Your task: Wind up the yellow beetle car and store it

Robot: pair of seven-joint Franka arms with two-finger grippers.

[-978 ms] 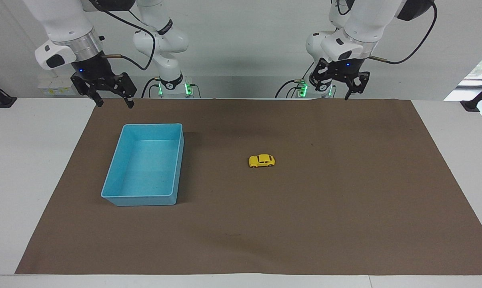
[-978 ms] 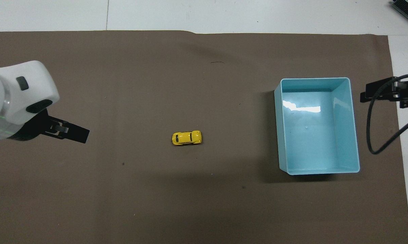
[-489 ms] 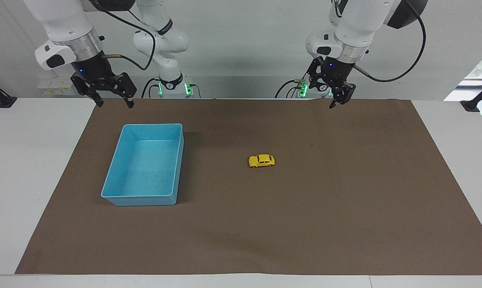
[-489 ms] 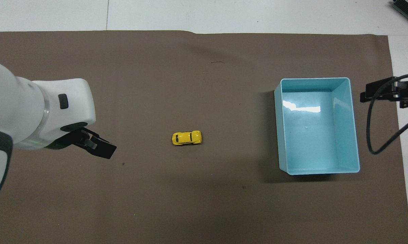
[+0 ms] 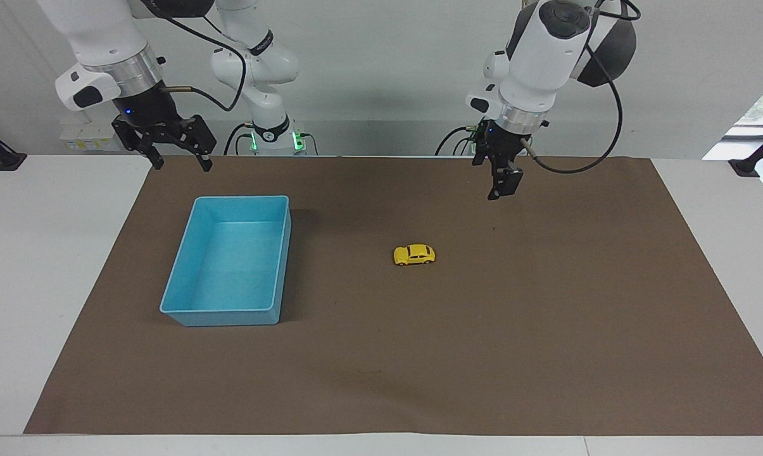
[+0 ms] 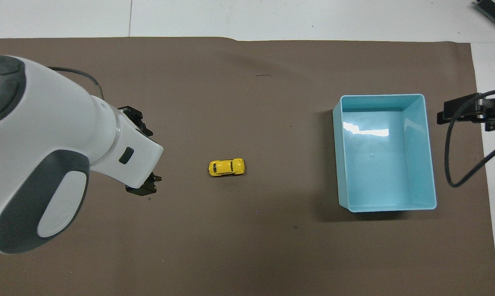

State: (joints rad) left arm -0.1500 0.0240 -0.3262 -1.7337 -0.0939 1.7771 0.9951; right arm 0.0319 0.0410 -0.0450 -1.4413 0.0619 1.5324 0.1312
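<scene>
Beetle car (image 5: pixel 414 254) sits on the mat, apart from left jaws (image 5: pixel 500 189).

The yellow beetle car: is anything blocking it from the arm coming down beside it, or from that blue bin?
Nothing visible is. Only bare brown mat lies between the yellow beetle car and the left gripper, which hangs above the mat, and between the car and the empty blue bin. The right gripper waits near the bin.

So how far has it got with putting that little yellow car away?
Nothing is done yet: the yellow beetle car sits untouched on the brown mat. In hand: the left gripper hangs over the mat near the car, carrying nothing. The right gripper waits. Left: grasping, lifting, and placing it in the empty blue bin.
</scene>
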